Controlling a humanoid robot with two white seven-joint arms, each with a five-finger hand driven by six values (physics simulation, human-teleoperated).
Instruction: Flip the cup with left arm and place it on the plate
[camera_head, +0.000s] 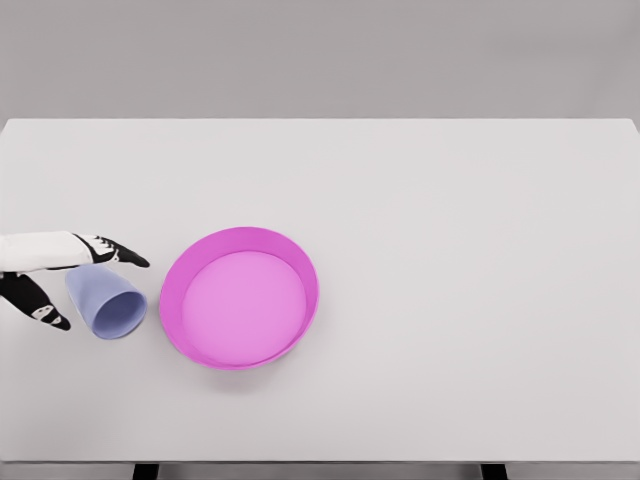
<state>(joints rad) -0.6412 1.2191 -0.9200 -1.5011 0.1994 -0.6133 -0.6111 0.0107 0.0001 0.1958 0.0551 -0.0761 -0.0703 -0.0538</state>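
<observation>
A pale blue cup (108, 303) lies on its side on the white table, just left of the pink plate (178, 277). My left hand (60, 275) comes in from the left edge and straddles the cup's narrow end. Its black fingers (122, 254) reach along the cup's far side, and the thumb (40, 306) sits on the near left side. The fingers are spread around the cup, and I cannot tell whether they touch it. The plate is round with a raised magenta rim and holds nothing.
The white table (450, 250) stretches wide to the right and back, with its front edge near the bottom of the picture. Two dark table legs (146, 470) show below that edge.
</observation>
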